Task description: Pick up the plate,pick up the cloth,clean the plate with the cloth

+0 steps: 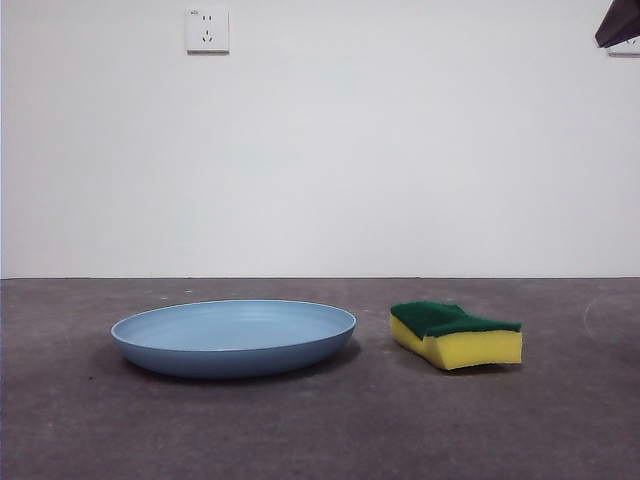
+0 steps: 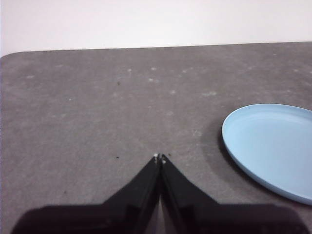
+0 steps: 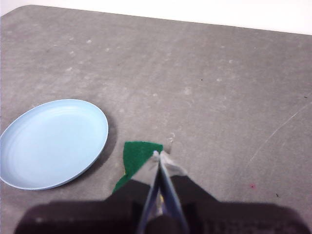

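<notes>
The light-blue plate [image 1: 234,336] lies flat on the dark grey table, left of centre in the front view. It also shows in the left wrist view [image 2: 273,146] and the right wrist view [image 3: 51,142]. The cloth, a yellow sponge with a green top [image 1: 457,334], lies just right of the plate, green face up. My left gripper [image 2: 160,158] is shut and empty, above bare table beside the plate. My right gripper [image 3: 157,155] is shut and empty, high above the sponge [image 3: 136,157], partly hiding it. One arm shows as a black tip [image 1: 618,24] at the top right corner.
A white wall with a socket [image 1: 207,29] stands behind the table. The table's far edge and a rounded corner [image 2: 12,54] show in the wrist views. A faint scratch [image 3: 273,136] marks the table to the sponge's right.
</notes>
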### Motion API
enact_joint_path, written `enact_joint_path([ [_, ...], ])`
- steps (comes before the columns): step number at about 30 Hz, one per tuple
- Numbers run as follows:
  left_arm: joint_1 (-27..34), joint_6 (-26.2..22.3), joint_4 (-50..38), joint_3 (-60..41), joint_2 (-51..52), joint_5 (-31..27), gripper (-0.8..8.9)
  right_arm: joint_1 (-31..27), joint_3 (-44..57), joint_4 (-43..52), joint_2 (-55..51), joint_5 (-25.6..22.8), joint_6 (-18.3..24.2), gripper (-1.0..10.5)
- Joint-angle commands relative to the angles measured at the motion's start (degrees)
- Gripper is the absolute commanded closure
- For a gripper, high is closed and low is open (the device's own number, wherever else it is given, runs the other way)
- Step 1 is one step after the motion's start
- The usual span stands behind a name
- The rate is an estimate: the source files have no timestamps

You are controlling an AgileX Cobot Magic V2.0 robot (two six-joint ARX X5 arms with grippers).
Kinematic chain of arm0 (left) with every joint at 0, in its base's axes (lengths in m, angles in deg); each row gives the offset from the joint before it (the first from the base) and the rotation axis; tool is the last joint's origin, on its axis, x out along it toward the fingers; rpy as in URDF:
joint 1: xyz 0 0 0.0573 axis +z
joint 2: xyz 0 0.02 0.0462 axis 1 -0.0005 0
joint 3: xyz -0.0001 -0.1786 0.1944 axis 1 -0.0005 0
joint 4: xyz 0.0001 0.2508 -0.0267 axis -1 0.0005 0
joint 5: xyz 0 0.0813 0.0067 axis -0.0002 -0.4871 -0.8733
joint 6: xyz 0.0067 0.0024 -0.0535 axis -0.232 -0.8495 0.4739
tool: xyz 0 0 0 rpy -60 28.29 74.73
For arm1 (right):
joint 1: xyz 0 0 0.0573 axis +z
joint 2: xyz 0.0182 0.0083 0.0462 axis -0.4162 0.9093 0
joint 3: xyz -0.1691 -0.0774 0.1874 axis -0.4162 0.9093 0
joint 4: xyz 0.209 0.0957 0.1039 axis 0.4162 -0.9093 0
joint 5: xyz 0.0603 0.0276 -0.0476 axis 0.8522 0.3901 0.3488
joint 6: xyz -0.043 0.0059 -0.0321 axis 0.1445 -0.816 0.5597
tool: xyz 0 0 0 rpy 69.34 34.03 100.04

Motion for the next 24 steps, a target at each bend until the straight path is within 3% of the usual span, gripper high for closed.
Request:
enact_joint_path([
  [1, 0.7, 0.8, -0.4, -1.8, 1.0, 0.0, 8.17, 0.0, 0.2, 0.7, 0.0, -0.2, -0.7, 9.5],
  [24, 0.9, 1.0, 0.1, -2.2, 1.8, -0.1, 8.16, 0.0, 0.2, 0.7, 0.0, -0.2, -0.7, 9.5],
])
